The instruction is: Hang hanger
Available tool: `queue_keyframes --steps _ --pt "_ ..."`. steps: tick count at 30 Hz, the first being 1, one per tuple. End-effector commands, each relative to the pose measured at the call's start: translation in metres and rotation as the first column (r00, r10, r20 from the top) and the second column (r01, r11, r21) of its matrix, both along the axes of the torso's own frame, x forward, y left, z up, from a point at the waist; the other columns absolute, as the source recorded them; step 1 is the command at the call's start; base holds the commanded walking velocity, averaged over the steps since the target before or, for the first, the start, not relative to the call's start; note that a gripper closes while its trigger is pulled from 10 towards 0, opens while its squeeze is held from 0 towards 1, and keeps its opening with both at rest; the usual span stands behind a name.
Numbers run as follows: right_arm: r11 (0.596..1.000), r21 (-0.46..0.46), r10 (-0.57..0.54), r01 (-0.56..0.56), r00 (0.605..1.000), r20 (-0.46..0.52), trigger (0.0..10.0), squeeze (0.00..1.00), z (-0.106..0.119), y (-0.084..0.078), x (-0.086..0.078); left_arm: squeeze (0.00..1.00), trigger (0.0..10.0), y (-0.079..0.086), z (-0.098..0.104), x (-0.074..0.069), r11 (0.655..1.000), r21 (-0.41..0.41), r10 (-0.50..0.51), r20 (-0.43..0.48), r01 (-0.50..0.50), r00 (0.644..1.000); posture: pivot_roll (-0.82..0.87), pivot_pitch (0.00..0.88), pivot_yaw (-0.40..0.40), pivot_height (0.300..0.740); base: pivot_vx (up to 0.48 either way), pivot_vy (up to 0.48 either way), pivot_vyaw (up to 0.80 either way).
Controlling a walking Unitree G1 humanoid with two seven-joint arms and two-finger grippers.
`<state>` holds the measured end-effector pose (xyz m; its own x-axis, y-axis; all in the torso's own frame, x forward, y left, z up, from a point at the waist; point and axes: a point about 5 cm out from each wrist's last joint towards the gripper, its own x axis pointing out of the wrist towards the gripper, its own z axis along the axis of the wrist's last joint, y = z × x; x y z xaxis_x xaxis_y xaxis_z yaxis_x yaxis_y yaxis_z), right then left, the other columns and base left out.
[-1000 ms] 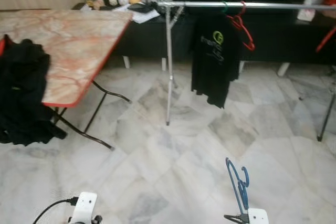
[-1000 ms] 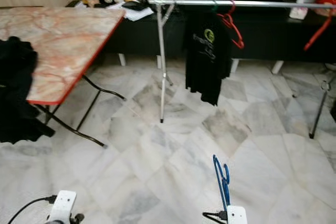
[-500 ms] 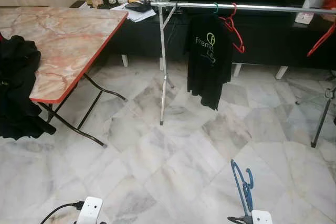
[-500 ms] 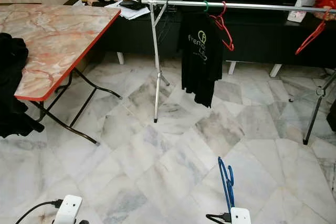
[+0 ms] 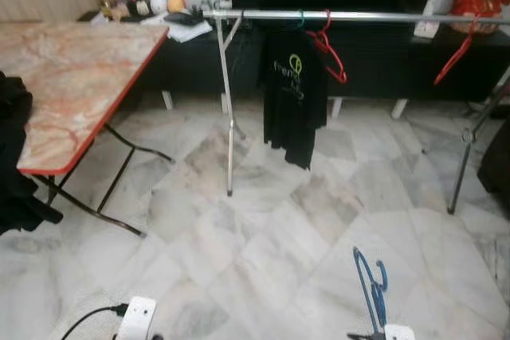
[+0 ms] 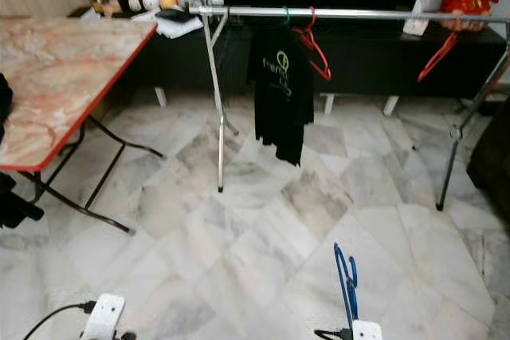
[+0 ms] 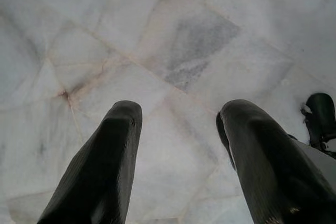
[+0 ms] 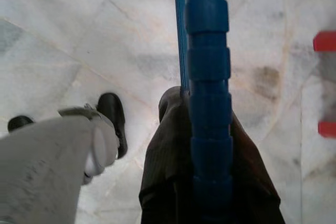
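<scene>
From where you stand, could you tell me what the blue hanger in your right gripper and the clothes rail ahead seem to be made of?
Blue hanger: likely moulded plastic, going by its uniform matte colour and the ribbed segments in the right wrist view. It is held in the right gripper. Clothes rail: apparently metal tubing, silvery with a bright sheen along the bar and thin legs.

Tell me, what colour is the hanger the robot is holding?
Blue. The hanger shows best in the right wrist view, clamped in the right gripper.

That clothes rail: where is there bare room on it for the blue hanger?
The rail is bare between the near red hanger and the far red hanger. It is crowded beside the left post, where the black T-shirt hangs. The blue hanger is in the right gripper.
</scene>
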<state>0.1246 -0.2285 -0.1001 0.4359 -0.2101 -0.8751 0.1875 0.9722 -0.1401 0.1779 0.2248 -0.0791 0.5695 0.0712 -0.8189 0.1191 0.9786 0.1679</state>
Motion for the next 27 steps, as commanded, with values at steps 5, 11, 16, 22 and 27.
queue_keyframes --steps 5,11,16,22,27 --pt "1.0 -0.003 0.028 -0.028 1.0 0.003 10.0 0.0 0.0015 0.0014 0.0061 0.0 10.0 0.0035 -0.0013 -0.0046 1.0 0.003 0.011 -0.008 -0.011 1.0 -0.1 0.0 0.011 0.74 0.346 0.0 0.0" --pt "1.0 0.005 0.023 -0.023 1.0 -0.007 10.0 0.0 0.0009 0.0016 0.0047 0.0 10.0 0.0032 -0.0016 -0.0054 1.0 0.0 0.008 -0.008 -0.008 1.0 -0.1 0.0 0.009 0.74 0.363 0.0 -0.19" --pt "1.0 0.006 0.023 -0.023 1.0 -0.011 10.0 0.0 0.0006 0.002 0.0042 0.0 10.0 0.003 -0.0018 -0.0057 1.0 0.001 0.007 -0.007 -0.007 1.0 -0.1 0.0 0.01 0.74 0.369 0.0 -0.68" --pt "1.0 0.002 0.017 -0.017 1.0 -0.015 10.0 0.0 0.0002 0.0024 0.0036 0.0 10.0 0.0017 -0.0025 -0.0065 1.0 0.001 -0.002 -0.012 0.002 1.0 -0.1 0.0 0.015 0.74 0.372 0.0 -0.65" --pt "1.0 -0.001 0.02 -0.02 1.0 -0.013 10.0 0.0 0.0001 0.0028 0.0034 0.0 10.0 -0.0004 -0.0031 -0.0069 1.0 0.0 -0.01 -0.014 0.01 1.0 -0.1 0.0 0.019 0.74 0.379 0.0 0.0"
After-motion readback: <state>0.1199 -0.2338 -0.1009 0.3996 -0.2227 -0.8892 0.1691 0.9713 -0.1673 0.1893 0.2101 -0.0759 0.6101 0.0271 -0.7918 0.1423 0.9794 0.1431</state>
